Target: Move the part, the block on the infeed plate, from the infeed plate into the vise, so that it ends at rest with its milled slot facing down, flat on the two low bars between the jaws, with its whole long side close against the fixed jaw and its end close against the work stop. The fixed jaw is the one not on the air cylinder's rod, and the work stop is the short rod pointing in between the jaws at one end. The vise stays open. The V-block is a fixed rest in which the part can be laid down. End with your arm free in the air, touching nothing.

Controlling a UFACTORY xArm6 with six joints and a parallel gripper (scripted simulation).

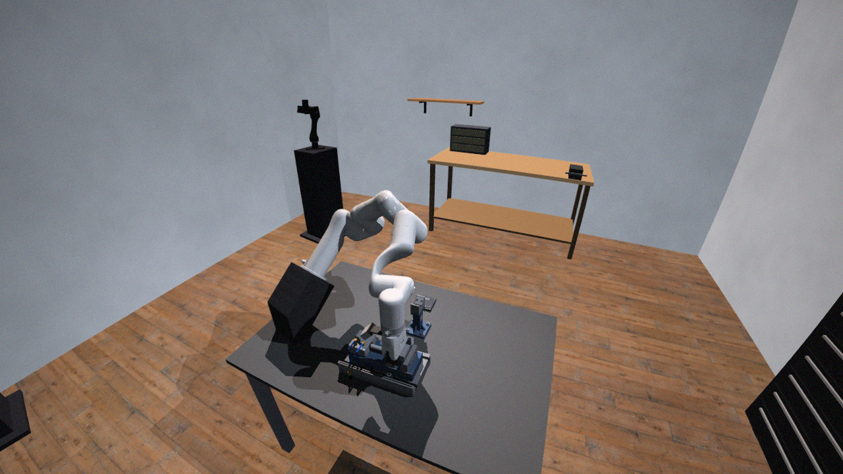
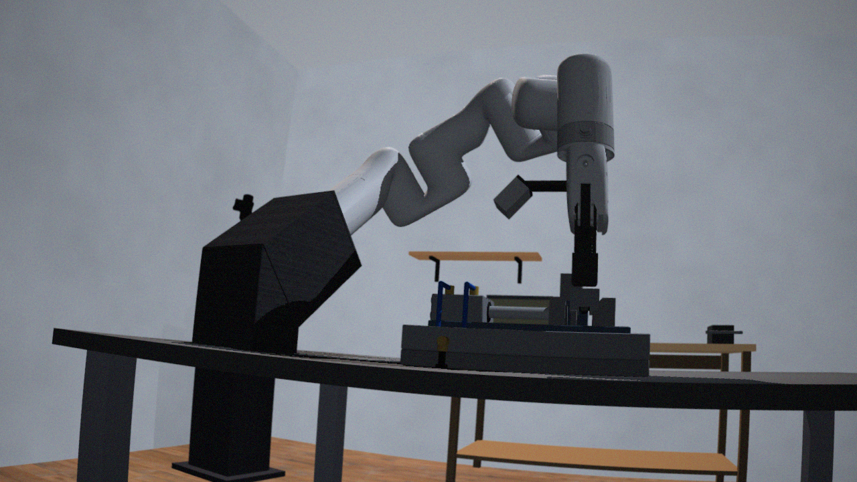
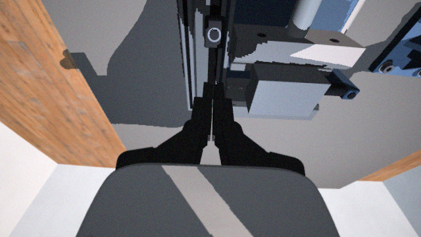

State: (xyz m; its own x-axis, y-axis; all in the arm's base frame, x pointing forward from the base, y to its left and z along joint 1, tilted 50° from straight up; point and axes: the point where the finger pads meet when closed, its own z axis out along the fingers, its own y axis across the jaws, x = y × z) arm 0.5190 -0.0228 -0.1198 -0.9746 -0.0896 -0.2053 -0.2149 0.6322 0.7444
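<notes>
My gripper [image 3: 212, 95] is shut with nothing between the fingers. It points straight down over one end of the vise [image 1: 382, 367], with its tips about level with the jaw tops in the side view [image 2: 584, 276]. In the wrist view a light grey block, the part [image 3: 297, 54], lies between the moving jaw [image 3: 296, 36] on the cylinder rod [image 3: 306, 11] and the fixed jaw [image 3: 287, 95]. A dark blue work stop [image 3: 342, 89] sits at the far end of the jaws. Whether the fingers touch the vise I cannot tell.
The V-block [image 1: 419, 321] and the infeed plate [image 1: 425, 302] stand behind the vise on the black table. The arm's black base [image 1: 298, 300] is at the table's left. Two blue tubes [image 2: 453, 299] rise at the cylinder end of the vise.
</notes>
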